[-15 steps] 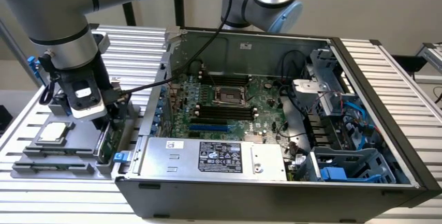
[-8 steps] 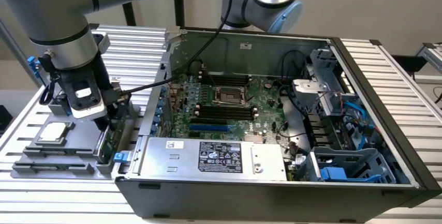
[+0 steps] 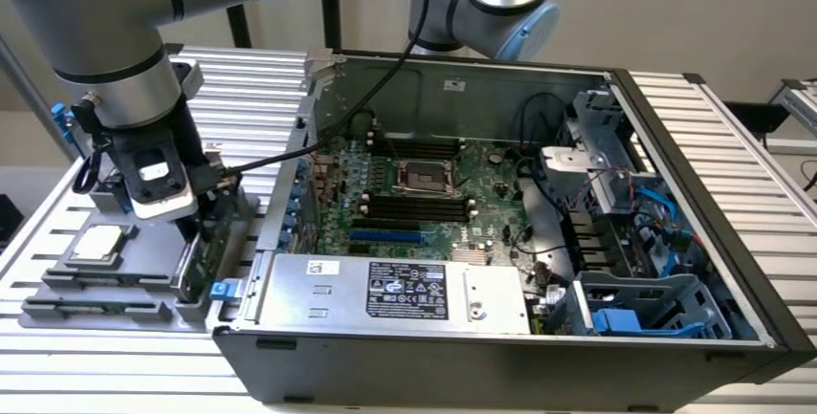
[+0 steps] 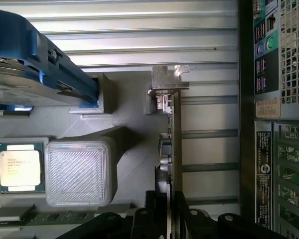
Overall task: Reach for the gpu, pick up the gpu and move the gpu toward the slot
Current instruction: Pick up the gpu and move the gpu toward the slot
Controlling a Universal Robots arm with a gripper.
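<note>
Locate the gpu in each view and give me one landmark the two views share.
Exterior view: the gpu stands on edge in the grey fixture, beside the case on the exterior view's left.
Wrist view: the gpu is seen edge-on, at the fixture's edge nearest the case.
Shared landmark: the square silver chip on the fixture.

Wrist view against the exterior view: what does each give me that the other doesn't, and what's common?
Wrist view: the gpu edge-on along its length, its silver bracket, and the case's rear panel from outside. Exterior view: the motherboard and power supply inside the open case, and a second arm. Both: the gripper down at the gpu in the grey fixture, with the chip nearby.
</note>
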